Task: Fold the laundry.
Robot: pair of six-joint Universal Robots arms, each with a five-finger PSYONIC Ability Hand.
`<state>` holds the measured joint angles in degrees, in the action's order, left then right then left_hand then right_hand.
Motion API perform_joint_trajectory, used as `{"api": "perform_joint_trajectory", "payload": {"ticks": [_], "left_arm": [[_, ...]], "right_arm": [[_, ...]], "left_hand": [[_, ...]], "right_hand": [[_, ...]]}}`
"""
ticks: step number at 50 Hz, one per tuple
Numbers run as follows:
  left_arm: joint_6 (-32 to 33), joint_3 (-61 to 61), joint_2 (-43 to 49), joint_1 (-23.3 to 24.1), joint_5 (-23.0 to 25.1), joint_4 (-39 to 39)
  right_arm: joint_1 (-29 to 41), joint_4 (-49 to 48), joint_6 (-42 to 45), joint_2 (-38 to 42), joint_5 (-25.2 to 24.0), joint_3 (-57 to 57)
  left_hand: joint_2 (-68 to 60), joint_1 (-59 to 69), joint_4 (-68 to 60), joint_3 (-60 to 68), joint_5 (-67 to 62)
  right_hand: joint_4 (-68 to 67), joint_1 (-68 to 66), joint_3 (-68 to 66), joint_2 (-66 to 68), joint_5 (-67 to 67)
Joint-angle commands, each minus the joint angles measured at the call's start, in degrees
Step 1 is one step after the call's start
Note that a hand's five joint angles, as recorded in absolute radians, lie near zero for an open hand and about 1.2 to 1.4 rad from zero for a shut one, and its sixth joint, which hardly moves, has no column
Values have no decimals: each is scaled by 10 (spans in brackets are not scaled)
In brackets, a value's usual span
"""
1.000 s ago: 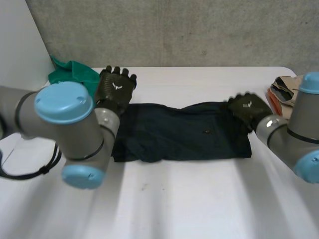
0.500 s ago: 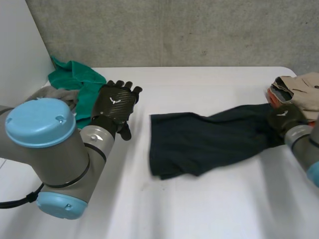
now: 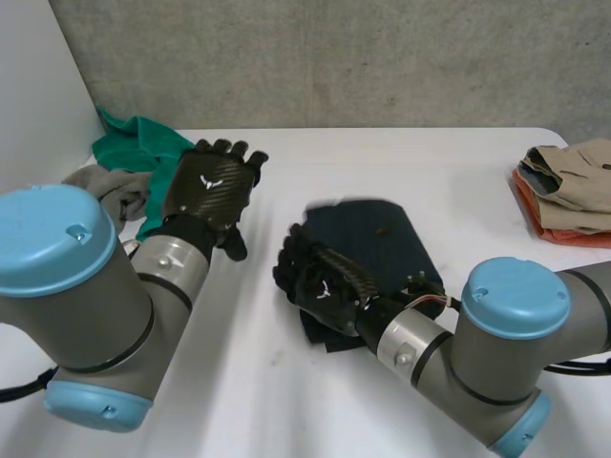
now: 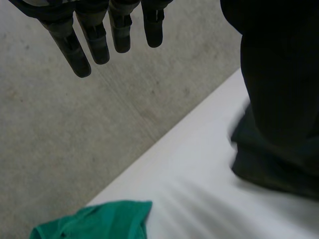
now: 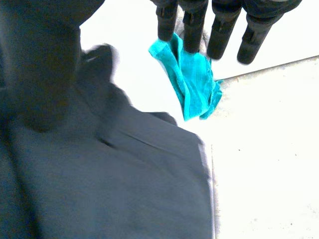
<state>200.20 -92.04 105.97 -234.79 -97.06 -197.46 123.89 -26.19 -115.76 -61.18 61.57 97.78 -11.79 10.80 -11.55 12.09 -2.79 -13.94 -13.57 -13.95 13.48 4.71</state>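
The dark garment (image 3: 382,234) is located on the white bench (image 3: 430,162), near its middle, bunched into a compact, roughly folded shape.

The right robot hand (image 3: 325,281) is positioned over the garment's edge nearest the left arm, with the palm facing the concrete wall. In the right wrist view its fingers (image 5: 219,30) are seen held straight and spread, with no cloth between them. The garment (image 5: 124,189) is seen under the hand.

The left robot hand (image 3: 212,191) is held apart from the garment, beside the green cloth (image 3: 143,143). Its fingers (image 4: 94,40) are extended straight and nothing is gripped.

The green cloth is found at the bench's far corner on the left arm's side, with a grey cloth (image 3: 105,181) touching it. A stack of folded clothes (image 3: 568,176), beige over orange, is placed at the bench's edge on the right arm's side, well apart from the garment.
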Motion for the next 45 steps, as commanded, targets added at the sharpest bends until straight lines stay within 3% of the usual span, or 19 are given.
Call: {"api": "perform_joint_trajectory", "payload": {"ticks": [1, 3, 7, 10, 14, 19, 22, 28, 33, 37, 45], "left_arm": [[-6, 97, 53, 37, 1, -6], [-9, 125, 72, 48, 2, -5], [-17, 190, 121, 68, 8, -5], [-36, 244, 171, 80, 29, 3], [-59, 304, 239, 98, 38, 42], [-63, 374, 322, 103, 30, 141], [-60, 409, 365, 103, 1, 201], [-51, 455, 412, 101, -53, 257], [-39, 459, 406, 101, -45, 298], [-42, 456, 377, 101, -15, 319], [-55, 409, 259, 94, 44, 320]], "right_arm": [[-107, 9, -261, -145, -9, 27], [-142, 11, -405, -168, -11, 19], [-179, 39, -574, -173, -22, -10], [-204, 82, -610, -169, -24, -38], [-220, 186, -597, -107, -26, -103], [-219, 328, -510, 36, -15, -223], [-219, 365, -468, 85, -7, -263], [-210, 378, -407, 170, 57, -314], [-201, 380, -367, 168, 88, -316], [-196, 366, -357, 116, 90, -297], [-195, 213, -367, -14, 94, -147]], "left_hand": [[18, -8, 15, -21, 28], [18, -8, 15, -21, 28], [18, -8, 15, -21, 28], [17, -8, 15, -20, 27], [14, -4, 12, -17, 24], [12, -3, 10, -15, 22], [9, 1, 7, -12, 19], [2, 8, 0, -5, 12], [-20, 29, -22, 17, -10], [-15, 24, -17, 11, -5], [4, 6, 2, -7, 14]], "right_hand": [[39, 36, 40, -35, -47], [39, 36, 40, -35, -47], [39, 36, 40, -35, -47], [39, 36, 40, -35, -47], [39, 36, 40, -35, -47], [39, 36, 40, -35, -47], [39, 36, 40, -35, -47], [39, 36, 40, -35, -47], [39, 36, 40, -35, -47], [39, 36, 40, -35, -47], [39, 36, 40, -35, -47]]}}
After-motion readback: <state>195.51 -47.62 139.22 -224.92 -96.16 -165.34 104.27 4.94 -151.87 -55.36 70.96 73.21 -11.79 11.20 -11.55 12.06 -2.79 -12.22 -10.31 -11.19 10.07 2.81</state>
